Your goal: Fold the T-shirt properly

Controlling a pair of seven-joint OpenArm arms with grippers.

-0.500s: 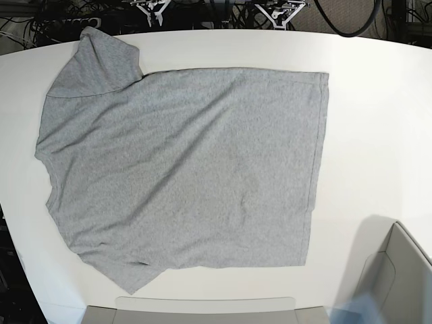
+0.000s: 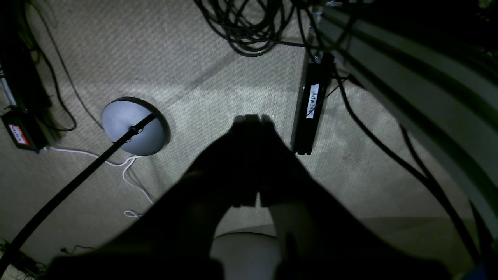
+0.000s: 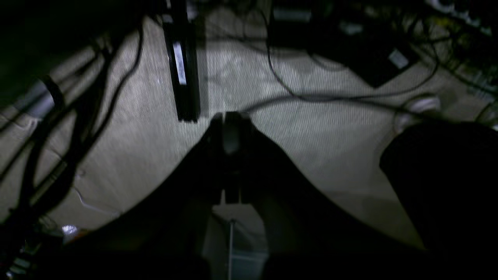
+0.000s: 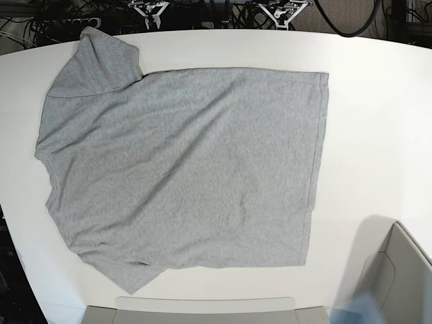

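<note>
Left claw (image 2: 252, 118) clamped tight over beige carpet (image 2: 202, 93), round grey base (image 2: 130, 126) at nine o'clock, cables (image 2: 249, 27) at twelve.

T-shirt (image 4: 182, 169) lies flat on the surface (image 4: 378, 121), spread over its left and middle, hem twd the right, sleeves at far-left and near-left corners. A box (image 4: 398, 270) sits at the near-right corner, well apart from the shirt. Both arms' bases stand behind the far edge.

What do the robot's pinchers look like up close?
Both look like dark, almost black wedges that narrow to a blunt tip. The left gripper has two flat fingers side by side. The right gripper shows a paler grey pad at its tip. It is too dim to see markings.
</note>
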